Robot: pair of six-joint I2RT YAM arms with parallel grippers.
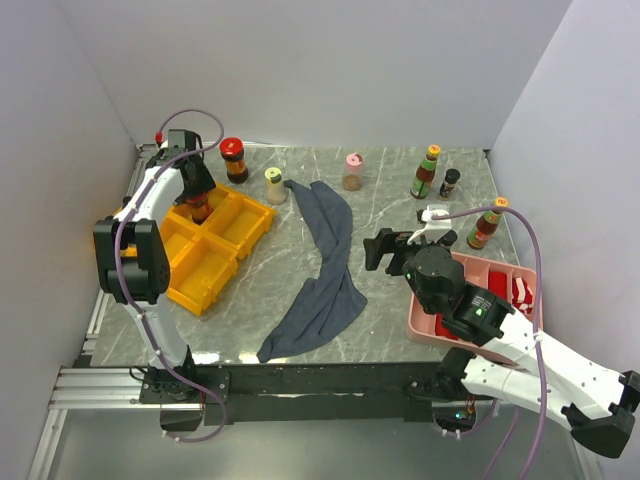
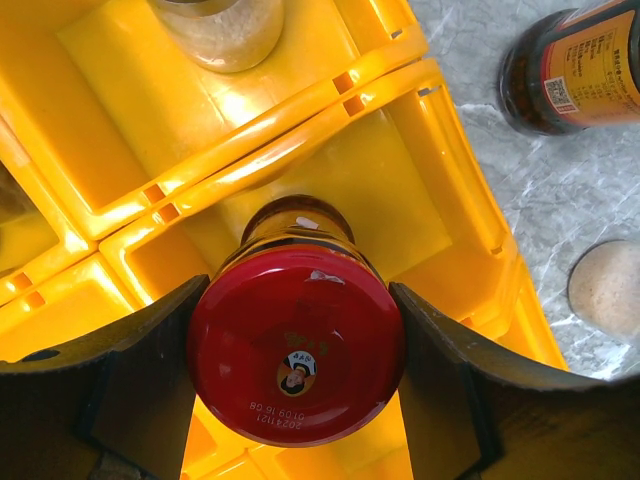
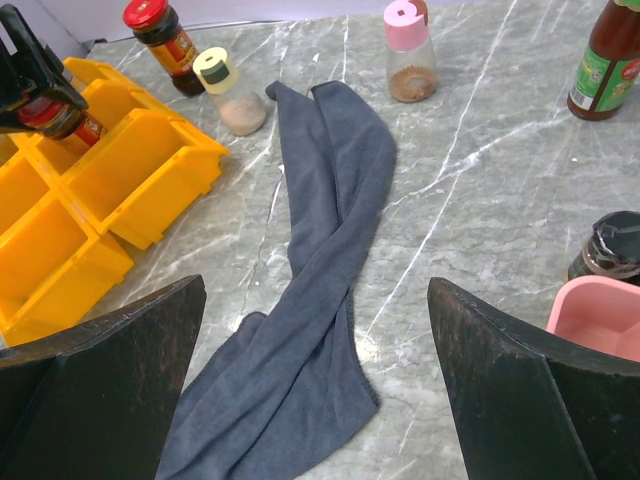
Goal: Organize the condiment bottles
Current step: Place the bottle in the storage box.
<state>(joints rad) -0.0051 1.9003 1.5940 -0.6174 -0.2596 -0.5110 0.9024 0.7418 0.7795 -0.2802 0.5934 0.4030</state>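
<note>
Fingers (image 2: 120, 390) of left gripper (image 2: 296, 365) clasped a red-lidded dark glass jar (image 2: 296, 345) in a yellow plastic bin (image 2: 440, 200), worktop's (image 1: 400, 220) left edge.
Placing seemed underway, release next; right gripper (image 3: 315, 400) gaped empty.

Left wrist view: red-lidded jar (image 2: 296, 345), body mostly hidden under its own lid. Clear jar (image 2: 215, 30) cut off at top edge. Dark jar (image 2: 575, 65) cropped at corner. Right wrist view: sauce bottle (image 3: 610, 60), neck out of frame. Small bottle (image 3: 612, 250), lower part behind tray (image 3: 600, 310).
</note>
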